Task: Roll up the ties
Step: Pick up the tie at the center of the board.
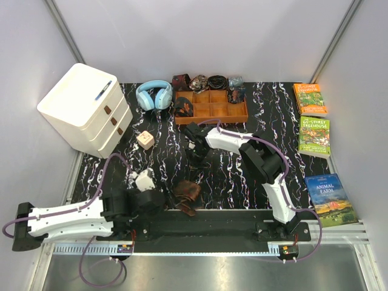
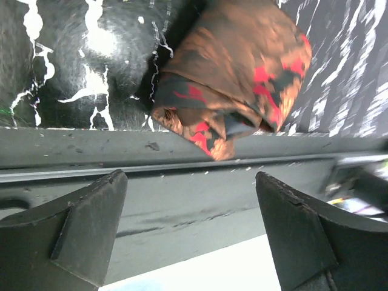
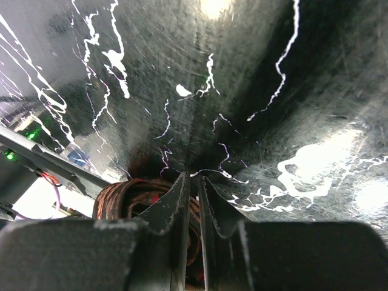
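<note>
Top view: the rolled tie [image 1: 187,195] lies just beyond your left end effector [image 1: 162,202], and your right end effector [image 1: 197,151] points down farther out. Left wrist: fingers [image 2: 91,224] spread, tie ahead, untouched. Right wrist: fingers [image 3: 173,206] nearly pressed together over the worktop [image 3: 273,91], pinching nothing.

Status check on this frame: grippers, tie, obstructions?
Left gripper open, empty. Right gripper shut, empty. Rolled tie lies free at near edge of mat. Nothing blocking it.
</note>
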Tool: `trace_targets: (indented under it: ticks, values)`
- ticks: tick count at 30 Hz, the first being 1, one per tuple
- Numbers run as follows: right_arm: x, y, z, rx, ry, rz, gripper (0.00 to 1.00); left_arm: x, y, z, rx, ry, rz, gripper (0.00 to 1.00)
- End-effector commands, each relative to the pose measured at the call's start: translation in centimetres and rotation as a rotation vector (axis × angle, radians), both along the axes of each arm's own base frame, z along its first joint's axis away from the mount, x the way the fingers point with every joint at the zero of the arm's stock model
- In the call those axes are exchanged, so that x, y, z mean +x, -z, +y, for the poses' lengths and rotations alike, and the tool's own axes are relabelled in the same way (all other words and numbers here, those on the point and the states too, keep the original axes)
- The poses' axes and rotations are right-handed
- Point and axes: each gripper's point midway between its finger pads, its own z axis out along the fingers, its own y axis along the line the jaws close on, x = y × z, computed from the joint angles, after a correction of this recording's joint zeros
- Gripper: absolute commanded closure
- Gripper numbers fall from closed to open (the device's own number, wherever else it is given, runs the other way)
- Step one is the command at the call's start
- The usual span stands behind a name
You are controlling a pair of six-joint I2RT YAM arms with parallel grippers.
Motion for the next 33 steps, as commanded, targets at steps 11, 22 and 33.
trace_targets:
  ticks: [11,22,33]
  values:
    - [-0.4,-0.9,-0.2,0.041,0.021,-0.048,0.83,2.9,1.0,-2.6,-0.387,-0.35,0.029,0.07]
    - [-0.9,-0.9,-0.4,0.067,0.028,-0.049,0.84,3.8,0.8,-3.2,-0.351,-0.357,-0.012,0.09]
    - [-1.4,-0.6,-0.5,0.078,0.032,-0.042,0.84,4.4,0.0,-4.5,-0.368,-0.324,-0.055,0.1]
